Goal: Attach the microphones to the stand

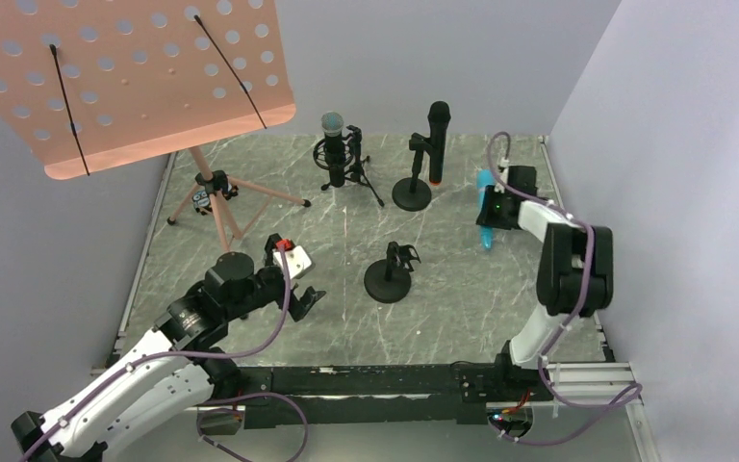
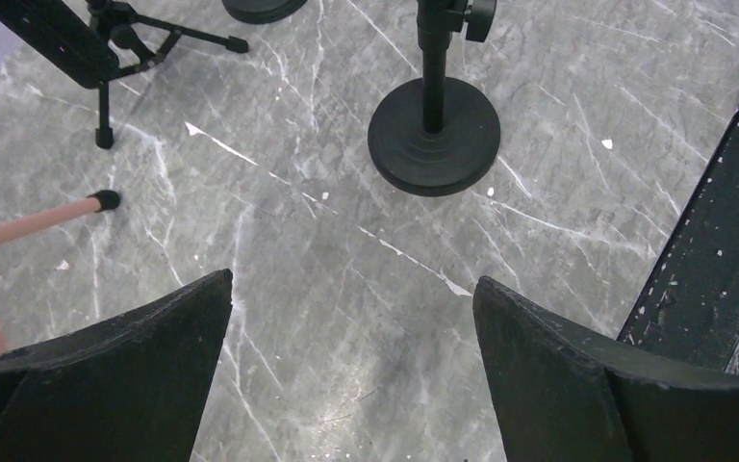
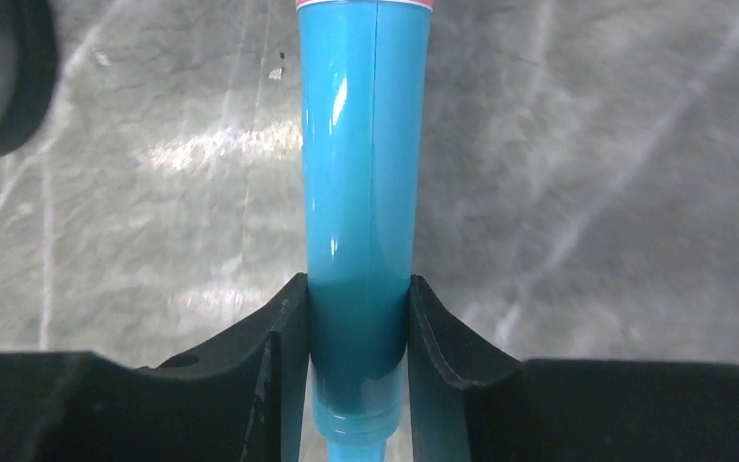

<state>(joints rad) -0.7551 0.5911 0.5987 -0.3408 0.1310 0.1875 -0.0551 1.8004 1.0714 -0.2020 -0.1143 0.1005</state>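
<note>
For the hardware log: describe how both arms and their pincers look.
The left arm and right arm mix white shells with black joints, and a lilac cable loops along each. The left pincer and right pincer have matt black, wedge-shaped fingers; a white block with a red part sits behind the left one.

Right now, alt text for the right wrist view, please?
The right claw is shut on the bright blue microphone, its glossy barrel running up mid-frame over the grey marbled tabletop. A black rounded object sits top left.
</note>
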